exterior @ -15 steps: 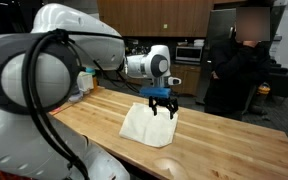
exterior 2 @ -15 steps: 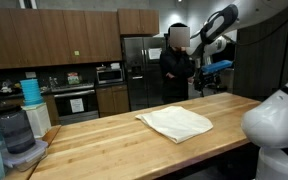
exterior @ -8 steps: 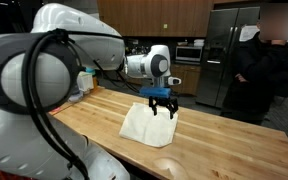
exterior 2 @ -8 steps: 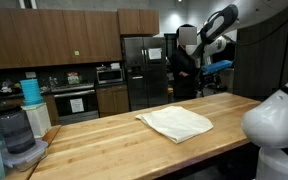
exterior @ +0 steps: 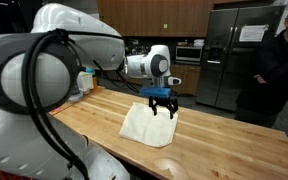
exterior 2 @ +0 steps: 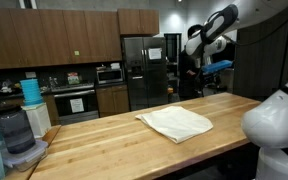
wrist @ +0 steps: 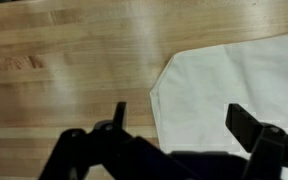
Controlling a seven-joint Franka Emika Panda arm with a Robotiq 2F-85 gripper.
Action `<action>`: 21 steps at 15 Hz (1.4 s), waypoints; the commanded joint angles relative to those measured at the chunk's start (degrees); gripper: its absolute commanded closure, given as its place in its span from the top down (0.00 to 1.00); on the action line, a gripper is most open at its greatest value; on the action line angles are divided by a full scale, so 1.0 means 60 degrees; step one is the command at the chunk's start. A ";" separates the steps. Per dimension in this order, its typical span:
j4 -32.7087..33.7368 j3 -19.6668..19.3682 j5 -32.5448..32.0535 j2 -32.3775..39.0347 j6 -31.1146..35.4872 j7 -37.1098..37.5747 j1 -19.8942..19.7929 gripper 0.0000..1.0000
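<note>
One cloth (exterior: pixel 144 127) is seen lying flat on the bench (exterior: pixel 224 140) at the frame's centre. High above its upper right edge the gripper (exterior: pixel 163 108) is seen hovering, jaws spread apart, nothing clasped. In the wrist view, bare wood is shown left, cloth right.

Arm extended, pincer (exterior: pixel 163 108) open, pointing down
</note>
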 commanded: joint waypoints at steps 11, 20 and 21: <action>0.0285 0.0005 0.0142 0.0103 0.0251 0.0149 0.0372 1.00; 0.0945 0.0051 0.0155 0.0789 0.0595 0.1174 0.0274 1.00; 0.1027 0.0010 0.0159 0.0920 0.0648 0.1182 0.0267 1.00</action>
